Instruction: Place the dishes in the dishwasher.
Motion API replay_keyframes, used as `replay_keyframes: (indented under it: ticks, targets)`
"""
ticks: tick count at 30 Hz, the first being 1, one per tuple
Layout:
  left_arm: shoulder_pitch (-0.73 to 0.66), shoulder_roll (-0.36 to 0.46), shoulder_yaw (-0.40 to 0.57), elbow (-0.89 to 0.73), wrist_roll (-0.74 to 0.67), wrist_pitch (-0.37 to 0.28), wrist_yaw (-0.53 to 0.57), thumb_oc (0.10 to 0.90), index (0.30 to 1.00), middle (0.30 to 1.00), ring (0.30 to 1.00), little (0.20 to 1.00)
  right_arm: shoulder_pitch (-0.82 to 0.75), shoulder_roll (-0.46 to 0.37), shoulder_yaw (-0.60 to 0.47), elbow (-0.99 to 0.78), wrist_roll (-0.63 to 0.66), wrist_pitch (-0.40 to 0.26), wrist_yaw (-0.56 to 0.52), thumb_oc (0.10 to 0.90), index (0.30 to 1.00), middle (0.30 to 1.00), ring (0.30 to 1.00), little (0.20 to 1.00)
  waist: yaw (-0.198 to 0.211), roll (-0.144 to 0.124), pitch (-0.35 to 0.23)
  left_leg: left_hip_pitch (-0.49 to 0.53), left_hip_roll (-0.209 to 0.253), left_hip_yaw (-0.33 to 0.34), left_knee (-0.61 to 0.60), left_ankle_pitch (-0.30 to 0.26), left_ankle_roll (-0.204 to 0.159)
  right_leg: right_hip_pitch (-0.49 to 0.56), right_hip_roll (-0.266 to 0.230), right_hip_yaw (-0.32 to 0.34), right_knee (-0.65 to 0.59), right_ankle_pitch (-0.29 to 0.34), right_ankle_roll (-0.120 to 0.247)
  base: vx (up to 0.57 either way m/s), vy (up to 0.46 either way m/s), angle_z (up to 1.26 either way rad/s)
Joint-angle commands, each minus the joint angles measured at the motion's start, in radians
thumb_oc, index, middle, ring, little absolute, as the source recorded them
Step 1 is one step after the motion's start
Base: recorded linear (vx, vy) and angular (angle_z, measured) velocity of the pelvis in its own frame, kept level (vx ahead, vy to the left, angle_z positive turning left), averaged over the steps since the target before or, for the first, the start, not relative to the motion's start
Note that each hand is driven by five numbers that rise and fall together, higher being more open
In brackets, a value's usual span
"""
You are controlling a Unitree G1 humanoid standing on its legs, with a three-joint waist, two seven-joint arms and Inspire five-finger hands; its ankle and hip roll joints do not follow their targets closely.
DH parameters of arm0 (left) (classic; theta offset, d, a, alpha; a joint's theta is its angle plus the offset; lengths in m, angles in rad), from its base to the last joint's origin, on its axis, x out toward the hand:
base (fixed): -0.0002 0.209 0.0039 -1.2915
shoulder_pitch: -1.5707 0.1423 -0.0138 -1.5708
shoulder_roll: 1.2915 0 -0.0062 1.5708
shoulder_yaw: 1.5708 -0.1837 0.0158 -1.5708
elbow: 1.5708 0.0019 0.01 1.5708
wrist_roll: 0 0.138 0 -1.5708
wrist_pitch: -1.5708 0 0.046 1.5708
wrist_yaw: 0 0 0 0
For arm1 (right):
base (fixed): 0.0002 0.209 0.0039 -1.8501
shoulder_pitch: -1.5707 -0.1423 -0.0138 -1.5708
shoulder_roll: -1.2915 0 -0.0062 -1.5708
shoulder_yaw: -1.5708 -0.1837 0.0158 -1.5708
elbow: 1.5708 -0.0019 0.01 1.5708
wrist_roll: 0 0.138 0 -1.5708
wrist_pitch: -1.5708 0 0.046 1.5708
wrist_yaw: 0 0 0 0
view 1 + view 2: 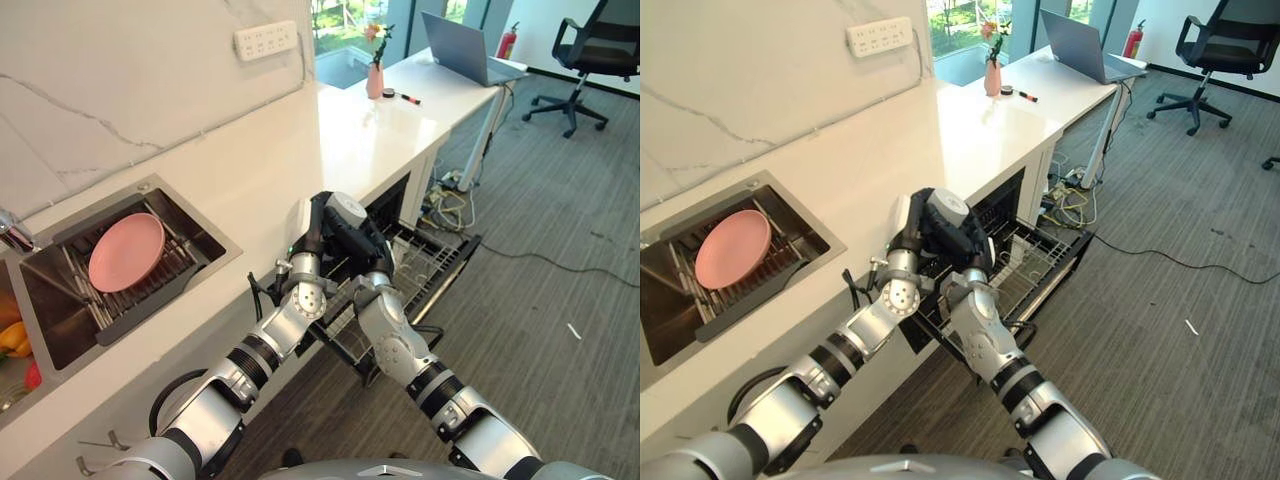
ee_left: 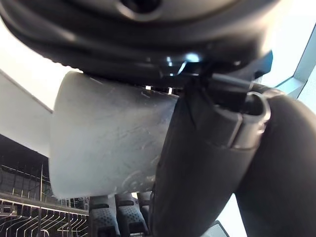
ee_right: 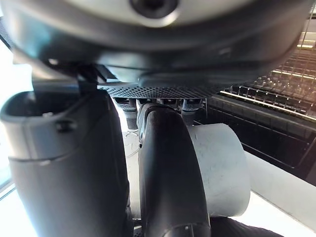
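Both hands meet over the pulled-out dishwasher rack [image 1: 425, 262]: the left hand [image 1: 322, 232] has fingers curled round a grey cup [image 2: 106, 143], and the right hand's fingers are opening beside it. Mid-handover, I'd say; next, one hand releases. A pink plate [image 1: 126, 251] waits in the sink [image 1: 205, 232] at far left.

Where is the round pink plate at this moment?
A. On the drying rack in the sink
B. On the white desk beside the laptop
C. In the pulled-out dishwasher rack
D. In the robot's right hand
A. The round pink plate leans on the metal drying rack inside the sink, away from both hands and the dishwasher.
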Motion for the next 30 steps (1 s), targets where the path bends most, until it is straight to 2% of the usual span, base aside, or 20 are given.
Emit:
replay_keyframes:
  ticks: [1, 12, 22, 23, 24, 25, 30]
  targets:
    - [-0.224, -0.116, -0.120, -0.007, 0.055, -0.179, 0.001, 0.400, 0.300, 0.300, 0.300, 0.300, -0.236, 0.095, -0.105, 0.092, 0.012, -0.068, 0.006, 0.400, 0.300, 0.300, 0.300, 0.300, 0.040, -0.018, -0.038, 0.112, 0.031, -0.016, 0.005, -0.140, -0.023, -0.015, -0.051, -0.049, 0.011, 0.005, 0.065, 0.00, 0.000, 0.00]
    - [-0.241, -0.137, -0.155, -0.036, 0.067, -0.203, -0.031, 0.400, 0.300, 0.300, 0.300, 0.300, -0.269, 0.099, -0.130, 0.116, 0.017, -0.103, 0.046, 0.400, 0.300, 0.300, 0.300, 0.300, 0.042, -0.018, -0.036, 0.110, 0.030, -0.020, 0.005, -0.140, -0.021, -0.016, -0.051, -0.051, 0.011, 0.001, 0.067, 0.00, 0.000, 0.01]
    - [-0.248, -0.144, -0.171, -0.020, 0.076, -0.199, -0.037, 0.400, 0.300, 0.300, 0.300, 0.300, -0.289, 0.096, -0.157, 0.108, -0.006, -0.126, 0.016, 0.400, 0.300, 0.300, 0.300, 0.300, 0.041, -0.015, -0.036, 0.111, 0.030, -0.023, 0.005, -0.142, -0.020, -0.016, -0.051, -0.057, 0.011, 0.002, 0.067, 0.00, 0.000, 0.00]
    - [-0.248, -0.144, -0.171, -0.020, 0.076, -0.199, -0.037, 0.444, 0.366, 0.366, 0.366, 0.366, -0.289, 0.096, -0.157, 0.108, -0.007, -0.126, 0.015, 0.400, 0.300, 0.300, 0.300, 0.300, 0.041, -0.015, -0.036, 0.111, 0.030, -0.023, 0.005, -0.142, -0.020, -0.016, -0.051, -0.057, 0.011, 0.002, 0.067, 0.00, 0.000, 0.00]
    - [-0.249, -0.147, -0.175, -0.013, 0.078, -0.197, -0.042, 0.552, 0.528, 0.528, 0.528, 0.528, -0.295, 0.095, -0.164, 0.105, -0.014, -0.130, 0.006, 0.400, 0.300, 0.300, 0.300, 0.300, 0.040, -0.015, -0.036, 0.111, 0.030, -0.023, 0.005, -0.142, -0.020, -0.016, -0.051, -0.057, 0.011, 0.002, 0.067, 0.00, 0.000, 0.00]
    - [-0.250, -0.152, -0.183, 0.003, 0.077, -0.194, -0.051, 0.800, 0.900, 0.900, 0.900, 0.900, -0.305, 0.092, -0.180, 0.098, -0.028, -0.136, -0.016, 0.400, 0.300, 0.300, 0.300, 0.300, 0.040, -0.014, -0.035, 0.111, 0.030, -0.024, 0.005, -0.142, -0.019, -0.015, -0.051, -0.058, 0.011, 0.001, 0.067, 0.00, 0.000, 0.00]
    - [-0.242, -0.163, -0.199, 0.018, 0.053, -0.189, -0.090, 0.800, 0.900, 0.900, 0.900, 0.900, -0.312, 0.075, -0.209, 0.085, -0.081, -0.137, -0.061, 0.400, 0.300, 0.300, 0.300, 0.300, 0.040, -0.012, -0.035, 0.111, 0.029, -0.027, 0.005, -0.143, -0.019, -0.014, -0.050, -0.062, 0.011, 0.000, 0.065, 0.00, 0.000, 0.00]
